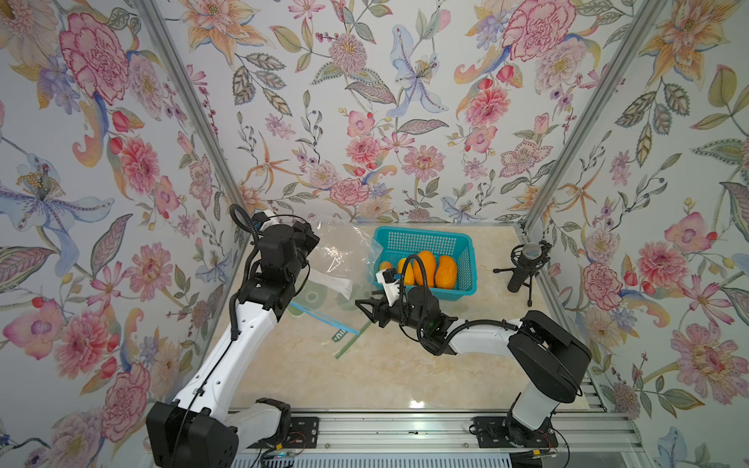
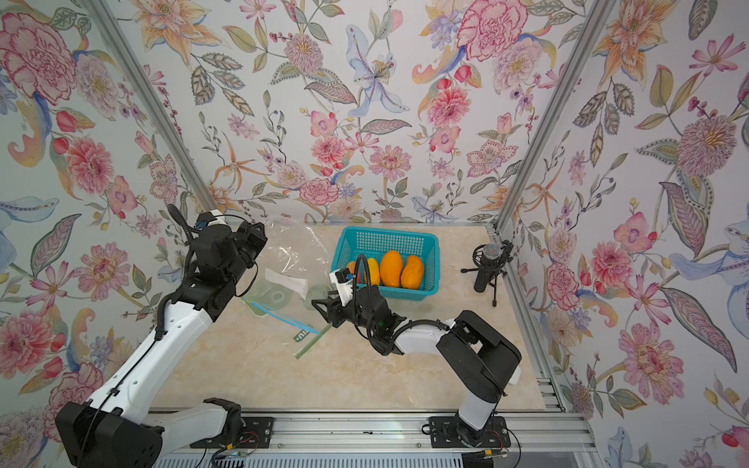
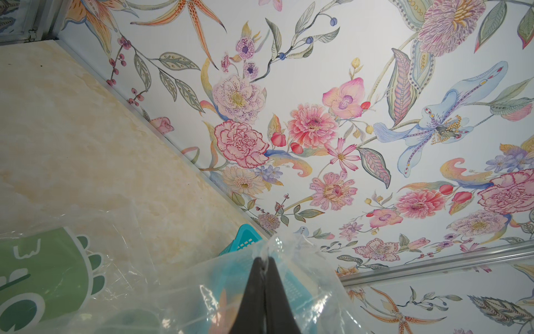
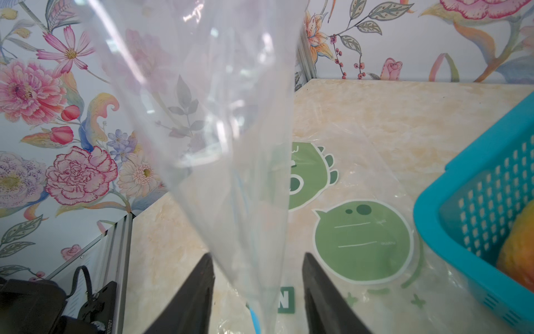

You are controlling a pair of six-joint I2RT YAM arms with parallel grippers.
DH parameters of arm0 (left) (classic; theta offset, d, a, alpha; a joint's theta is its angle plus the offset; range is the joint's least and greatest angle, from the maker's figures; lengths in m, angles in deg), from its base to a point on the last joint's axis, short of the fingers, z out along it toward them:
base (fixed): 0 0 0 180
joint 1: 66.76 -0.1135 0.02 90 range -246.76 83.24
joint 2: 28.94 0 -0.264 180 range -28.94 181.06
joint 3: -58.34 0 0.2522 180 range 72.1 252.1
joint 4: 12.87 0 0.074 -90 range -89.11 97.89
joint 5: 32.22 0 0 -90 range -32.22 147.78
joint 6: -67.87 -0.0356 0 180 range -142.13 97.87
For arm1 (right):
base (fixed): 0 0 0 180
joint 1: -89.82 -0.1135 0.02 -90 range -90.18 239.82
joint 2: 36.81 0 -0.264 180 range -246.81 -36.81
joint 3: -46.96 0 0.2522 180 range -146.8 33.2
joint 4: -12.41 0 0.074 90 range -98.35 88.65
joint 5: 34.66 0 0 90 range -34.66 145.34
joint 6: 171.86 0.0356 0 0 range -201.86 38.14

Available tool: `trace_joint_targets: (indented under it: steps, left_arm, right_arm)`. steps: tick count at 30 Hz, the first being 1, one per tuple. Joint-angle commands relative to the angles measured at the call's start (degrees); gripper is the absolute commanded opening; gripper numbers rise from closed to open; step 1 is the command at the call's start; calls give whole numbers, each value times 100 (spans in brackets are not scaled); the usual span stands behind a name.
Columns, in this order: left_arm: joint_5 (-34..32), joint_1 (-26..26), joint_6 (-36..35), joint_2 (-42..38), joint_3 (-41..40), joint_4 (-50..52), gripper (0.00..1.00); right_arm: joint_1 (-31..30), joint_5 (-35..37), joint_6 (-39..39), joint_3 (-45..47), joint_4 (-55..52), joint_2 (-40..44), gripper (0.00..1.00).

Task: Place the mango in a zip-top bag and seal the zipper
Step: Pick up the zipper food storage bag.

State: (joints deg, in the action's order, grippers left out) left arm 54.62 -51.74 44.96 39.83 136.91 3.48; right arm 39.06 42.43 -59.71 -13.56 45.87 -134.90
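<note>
The clear zip-top bag (image 1: 332, 259) with a white label lies left of the basket, its blue zipper strip (image 1: 324, 318) toward the front. My left gripper (image 3: 263, 260) is shut on a pinch of the bag's film (image 3: 202, 289) and holds that part raised. My right gripper (image 4: 257, 256) is open low over the table near the zipper end. A raised fold of the bag (image 4: 216, 115) hangs between its fingers, touching neither pad. In both top views it sits at the bag's front right (image 1: 364, 310). The orange mangoes (image 1: 446, 271) lie in the teal basket (image 1: 421, 235).
A black microphone on a small tripod (image 1: 525, 263) stands at the right of the marble tabletop. Flowered walls close in the left, back and right sides. The basket's wall (image 4: 462, 162) stands close beside my right gripper.
</note>
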Motion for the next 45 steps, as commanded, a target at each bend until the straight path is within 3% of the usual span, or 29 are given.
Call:
trace_joint_targets:
  steps: [1,3,6,7,9,11,13,21,23,26,28,33,36,40,45]
  left_arm:
    - [-9,60,269,-23,-131,-329,0]
    - [3,65,243,41,-147,-403,0]
    - [59,64,161,149,-170,-523,1]
    - [78,64,135,180,-202,-589,14]
    - [114,62,16,185,-312,-816,29]
    - [92,67,-187,109,-468,-1070,69]
    - [-42,62,-499,-65,-597,-1084,98]
    - [-985,44,-2272,-1559,-1917,-1045,99]
    - [-746,52,-2671,-1831,-2321,-1234,99]
    - [135,135,-3377,-2135,-2964,-1852,99]
    - [424,595,-4035,-2313,-3400,-2404,99]
    - [-428,2646,-6106,-2247,-4294,-3462,99]
    - [-855,3450,-6837,-1811,-4487,-3823,99]
    - [-1025,3816,-7849,-1149,-4508,-4417,99]
    - [-1125,3815,-8228,-458,-4251,-4806,99]
  right_arm:
    - [13,118,-156,-125,-131,273,22]
    - [30,272,-185,-57,-311,483,9]
    - [93,450,-191,-60,-783,852,0]
    - [129,490,-181,-125,-1070,969,0]
    - [200,585,-139,-295,-1643,1173,0]
    - [342,643,-50,-622,-2510,1331,0]
    - [546,587,108,-986,-3345,1405,0]
    - [1653,-684,868,-2541,-5597,1178,0]
    - [1836,-996,1110,-2829,-5869,1078,0]
    - [2017,-1290,1458,-3144,-6067,1054,0]
    - [2100,-1420,1720,-3384,-6244,1029,0]
    - [2119,-1664,2509,-3581,-6337,850,0]
    - [2067,-1549,2710,-3652,-6339,726,0]
    - [2019,-1499,2864,-3790,-6340,610,0]
    - [1897,-1480,2944,-3937,-6340,485,0]
